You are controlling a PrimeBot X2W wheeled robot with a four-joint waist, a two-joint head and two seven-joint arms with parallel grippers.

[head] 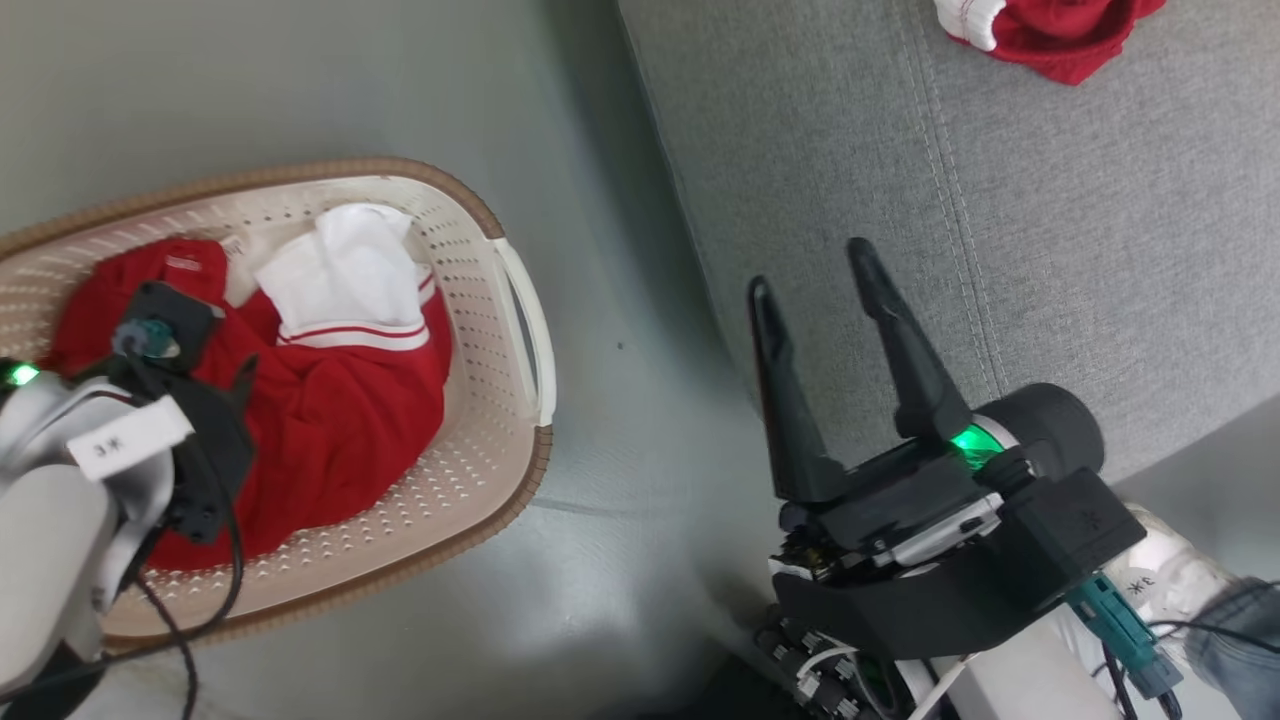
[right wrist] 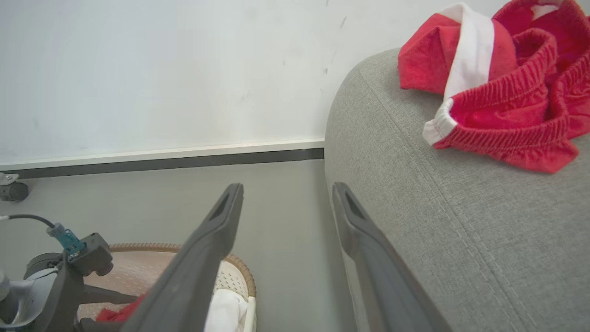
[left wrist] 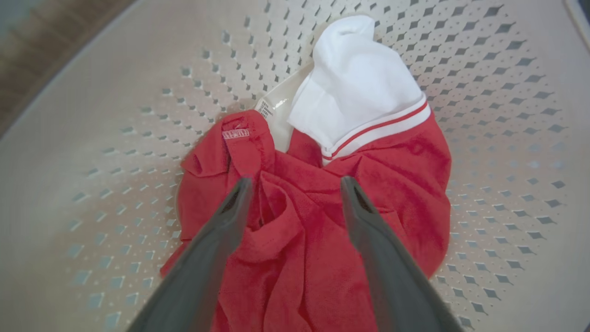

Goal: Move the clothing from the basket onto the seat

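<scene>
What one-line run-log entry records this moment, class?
left gripper: open, above red-and-white garment in laundry basket | right gripper: open, empty, by sofa seat edge | red shorts: lying on sofa seat

Left claw point(left wrist: 296, 180) wide open, pointing downward, right claw point(head: 810, 268) wide open, empty

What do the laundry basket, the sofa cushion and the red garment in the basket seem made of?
Cream-white oval laundry basket: likely moulded plastic, smooth matt walls with regular holes; brown rim looks woven. Light-grey sofa cushion: woven fabric, visible weave, stitched seams. Red garment with white panel: soft cloth, crumpled in folds; fibre unclear.
</scene>
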